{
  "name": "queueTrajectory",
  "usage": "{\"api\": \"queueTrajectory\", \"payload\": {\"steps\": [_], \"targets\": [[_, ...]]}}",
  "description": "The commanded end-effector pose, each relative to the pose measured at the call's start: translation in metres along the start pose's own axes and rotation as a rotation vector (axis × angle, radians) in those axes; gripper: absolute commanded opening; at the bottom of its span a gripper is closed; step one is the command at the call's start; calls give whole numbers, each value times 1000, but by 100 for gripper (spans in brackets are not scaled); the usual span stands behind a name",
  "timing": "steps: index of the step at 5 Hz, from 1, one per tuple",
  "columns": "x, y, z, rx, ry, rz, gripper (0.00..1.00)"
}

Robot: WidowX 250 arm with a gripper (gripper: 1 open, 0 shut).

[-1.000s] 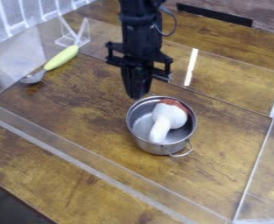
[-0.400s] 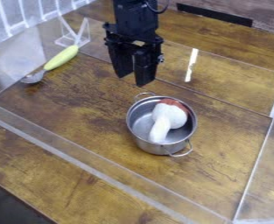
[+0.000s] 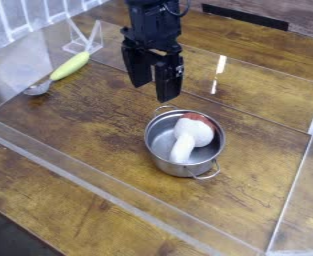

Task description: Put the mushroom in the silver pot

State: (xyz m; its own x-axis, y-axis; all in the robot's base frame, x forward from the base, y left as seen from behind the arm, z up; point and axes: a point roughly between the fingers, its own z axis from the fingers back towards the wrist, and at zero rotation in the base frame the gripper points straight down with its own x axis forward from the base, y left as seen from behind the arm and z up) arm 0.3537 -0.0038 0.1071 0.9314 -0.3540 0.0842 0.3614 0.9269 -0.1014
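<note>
One mushroom (image 3: 187,138) lies inside silver pot (image 3: 184,143), stem toward cam. Gripper (image 3: 156,82) hangs above pot's far rim, fingers spread, holding nothing.

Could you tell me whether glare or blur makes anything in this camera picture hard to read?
Camera view: a bright glare streak crosses the clear panel; the silver pot gleams, yet the mushroom inside reads clearly; the gripper is dark, its fingers slightly soft; the whole frame is coarse.

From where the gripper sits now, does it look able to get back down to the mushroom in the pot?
Probably yes. The gripper hangs open just behind the pot, and the mushroom lies uncovered inside with nothing above it.
</note>
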Motion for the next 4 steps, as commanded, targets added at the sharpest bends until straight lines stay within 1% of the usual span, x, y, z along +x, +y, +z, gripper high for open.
{"api": "queueTrajectory", "payload": {"steps": [1,3,4], "targets": [[-1,6,12,19,-57,-40,100],[-1,5,-7,1,-50,-148,100],[0,7,-16,-5,-49,-186,100]]}}
